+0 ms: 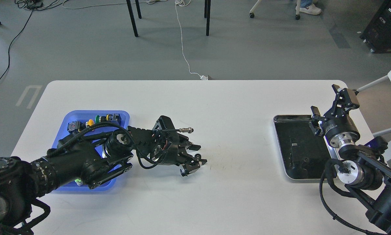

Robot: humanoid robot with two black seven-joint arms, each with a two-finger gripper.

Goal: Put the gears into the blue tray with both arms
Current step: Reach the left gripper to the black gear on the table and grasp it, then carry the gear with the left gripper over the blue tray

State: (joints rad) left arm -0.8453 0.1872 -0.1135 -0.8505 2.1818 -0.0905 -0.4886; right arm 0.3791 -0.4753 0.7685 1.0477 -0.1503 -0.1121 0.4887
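Observation:
A tiny black gear (198, 156) lies on the white table just right of centre-left, between the fingers of my left gripper (198, 154). That gripper points right and down, its jaws open a little wider than the gear, one finger behind it and one in front. The blue tray (125, 115) sits at the left, largely covered by my left arm. My right gripper (325, 99) hovers open and empty over the far right corner of the steel tray.
The steel tray (278, 137) with a dark inside lies at the right; small dark bits in it are too small to name. Yellow and green buttons (94, 120) and connectors lie at the blue tray's far end. Bare table lies between the trays.

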